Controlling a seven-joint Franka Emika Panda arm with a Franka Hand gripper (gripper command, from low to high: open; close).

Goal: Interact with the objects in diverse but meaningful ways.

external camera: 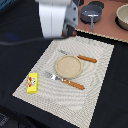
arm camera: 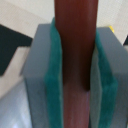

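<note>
In the wrist view the grey gripper (arm camera: 75, 65) is clamped narrowly on the brown cylindrical sausage stick (arm camera: 75, 30), whose shaft runs lengthwise between the two green rubber pads (arm camera: 54, 75), both pressing its sides. In the exterior view the white arm hangs blurred over the mat's 11 o'clock corner, partly hiding the gripper. The woven beige placemat (external camera: 95, 55) carries a tan round plate (external camera: 68, 66) at its centre, holding nothing. An orange-handled knife (external camera: 80, 57) lies at the plate's 1 o'clock, an orange-handled fork (external camera: 65, 80) at 6 o'clock, and a yellow rectangular block (external camera: 32, 83) at 8 o'clock. A dark grey pot (external camera: 91, 14) sits beyond the mat at 1 o'clock; whether anything is in it cannot be told.
</note>
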